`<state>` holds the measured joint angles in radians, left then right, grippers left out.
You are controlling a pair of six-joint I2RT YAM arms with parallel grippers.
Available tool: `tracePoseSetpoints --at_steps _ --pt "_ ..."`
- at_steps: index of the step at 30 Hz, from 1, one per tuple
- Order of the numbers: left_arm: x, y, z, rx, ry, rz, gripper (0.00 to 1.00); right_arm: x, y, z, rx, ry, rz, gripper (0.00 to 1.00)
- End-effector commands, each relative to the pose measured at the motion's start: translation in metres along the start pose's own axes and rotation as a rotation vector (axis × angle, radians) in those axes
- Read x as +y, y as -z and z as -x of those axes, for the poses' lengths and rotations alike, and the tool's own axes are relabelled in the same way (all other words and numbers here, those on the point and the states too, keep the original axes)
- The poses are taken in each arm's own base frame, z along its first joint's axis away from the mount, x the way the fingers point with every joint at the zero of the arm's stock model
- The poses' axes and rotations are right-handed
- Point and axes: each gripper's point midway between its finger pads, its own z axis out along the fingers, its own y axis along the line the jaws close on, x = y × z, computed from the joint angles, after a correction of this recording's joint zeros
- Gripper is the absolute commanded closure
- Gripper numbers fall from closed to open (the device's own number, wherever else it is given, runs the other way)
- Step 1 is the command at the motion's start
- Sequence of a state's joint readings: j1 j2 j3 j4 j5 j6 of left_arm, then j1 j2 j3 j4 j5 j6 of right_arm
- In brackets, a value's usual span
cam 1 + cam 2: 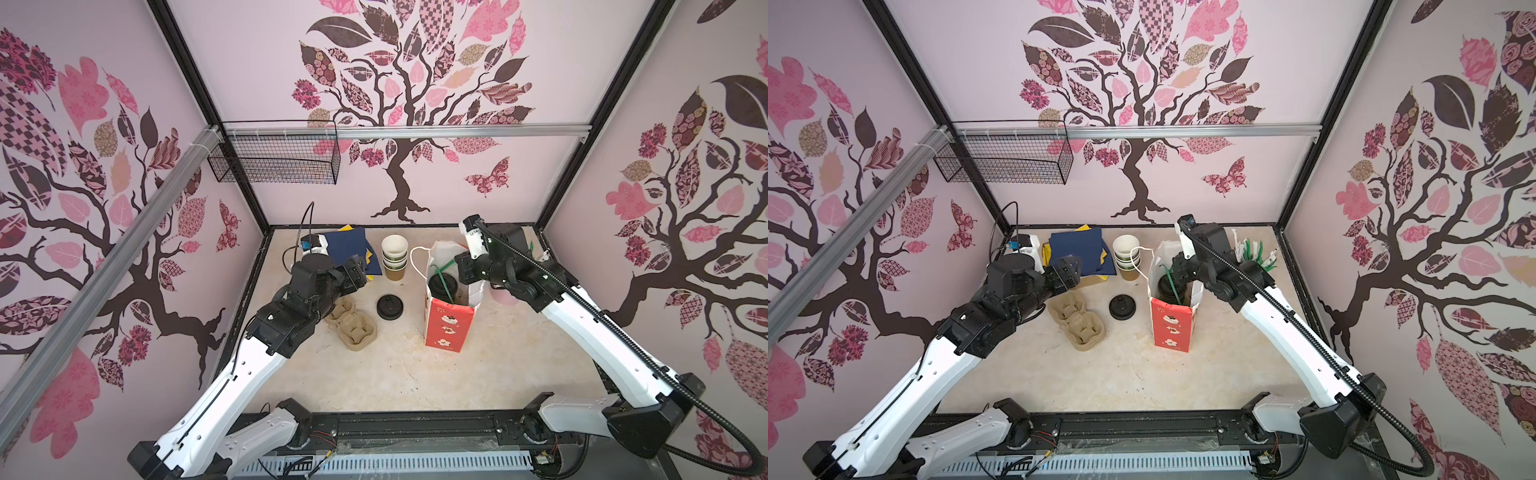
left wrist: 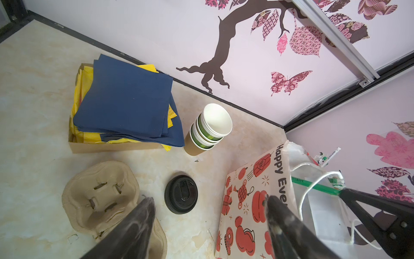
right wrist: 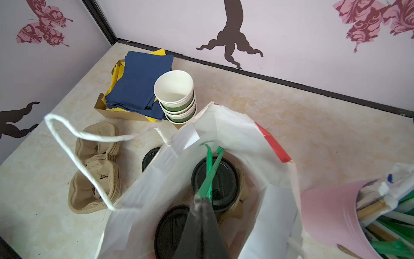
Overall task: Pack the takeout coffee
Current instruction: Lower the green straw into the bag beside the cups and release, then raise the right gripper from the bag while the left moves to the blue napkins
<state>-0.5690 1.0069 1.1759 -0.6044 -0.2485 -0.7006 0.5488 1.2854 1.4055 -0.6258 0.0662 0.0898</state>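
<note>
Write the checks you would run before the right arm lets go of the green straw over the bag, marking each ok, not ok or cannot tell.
1. The right gripper is shut on the green straw: ok.
2. The straw's free end is inside the mouth of the paper bag: ok.
3. The bag stands upright with its mouth open: ok.
4. Two lidded cups sit inside the bag: ok.
5. The left gripper is open, empty and apart from the bag: ok.
6. The cup lids are pressed fully home: cannot tell.
</note>
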Motion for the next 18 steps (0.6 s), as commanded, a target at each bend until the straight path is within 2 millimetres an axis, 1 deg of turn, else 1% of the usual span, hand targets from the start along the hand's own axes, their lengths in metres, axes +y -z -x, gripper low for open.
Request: tracePoseSetpoints --at_steps 1,2,4,6,9,11,14,16,18 --pt "0.001 -0.007 -0.007 0.015 -0.002 -0.010 0.19 0.002 0.010 0.002 -0.008 0.014 0.000 1.00" --pt "0.001 -0.008 -0.008 0.017 -0.003 -0.009 0.19 0.005 0.007 -0.002 0.005 0.011 0.017 1.00" --pt "0.001 -0.008 -0.007 0.014 -0.006 -0.008 0.19 0.013 0.001 -0.011 0.040 0.016 0.061 0.93" --pt "0.002 -0.006 -0.005 0.008 -0.010 -0.002 0.19 0.021 -0.001 -0.020 0.078 0.018 0.107 0.81" --pt "0.005 -0.003 -0.003 -0.001 -0.012 0.008 0.19 0.028 0.009 -0.017 0.080 0.014 0.149 0.58" --pt "0.006 -0.003 -0.002 -0.006 -0.019 0.013 0.18 0.026 0.020 -0.006 0.052 0.015 0.136 0.48" --pt "0.007 -0.003 0.003 -0.011 -0.032 0.024 0.18 0.018 0.040 0.017 -0.004 0.017 0.085 0.34" --pt "0.007 -0.004 0.005 -0.009 -0.043 0.030 0.18 0.010 0.055 0.034 -0.048 0.014 0.042 0.29" --pt "0.009 -0.005 0.004 0.000 -0.050 0.045 0.18 -0.003 0.073 0.053 -0.119 0.001 -0.030 0.28"
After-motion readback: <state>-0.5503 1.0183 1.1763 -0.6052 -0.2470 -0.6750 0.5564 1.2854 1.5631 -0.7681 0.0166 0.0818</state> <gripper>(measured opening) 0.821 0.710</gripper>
